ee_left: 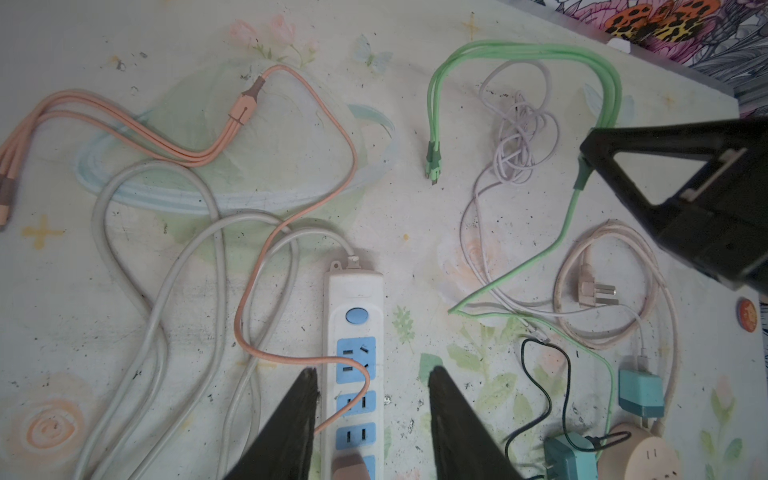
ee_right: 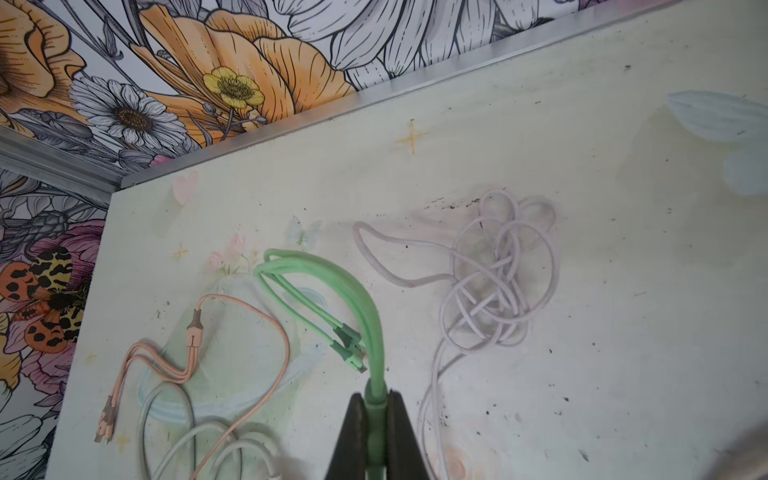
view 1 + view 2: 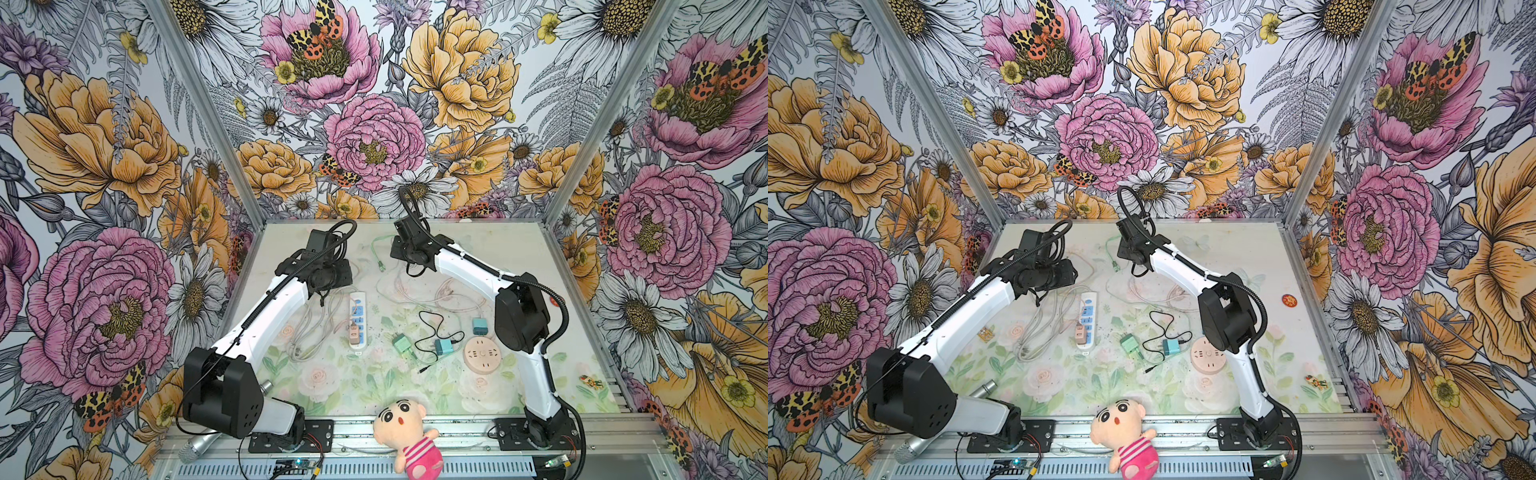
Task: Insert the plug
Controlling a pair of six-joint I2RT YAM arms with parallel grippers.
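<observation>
One plush doll (image 3: 405, 432) (one power strip (image 3: 357, 299))

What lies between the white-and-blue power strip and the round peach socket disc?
Both top views show a mint-green plug adapter, a thin black cable and a teal charger cube between the white-and-blue power strip and the round peach socket disc.

No legible text, brand or number is picked up anywhere. Some marking is seen on the small red round badge (image 3: 1288, 300), out at three o'clock in a top view, but it is too blurred to be read. Nothing readable is made out on the white power strip (image 1: 353, 291) or the round pink socket (image 3: 482, 353).
</observation>
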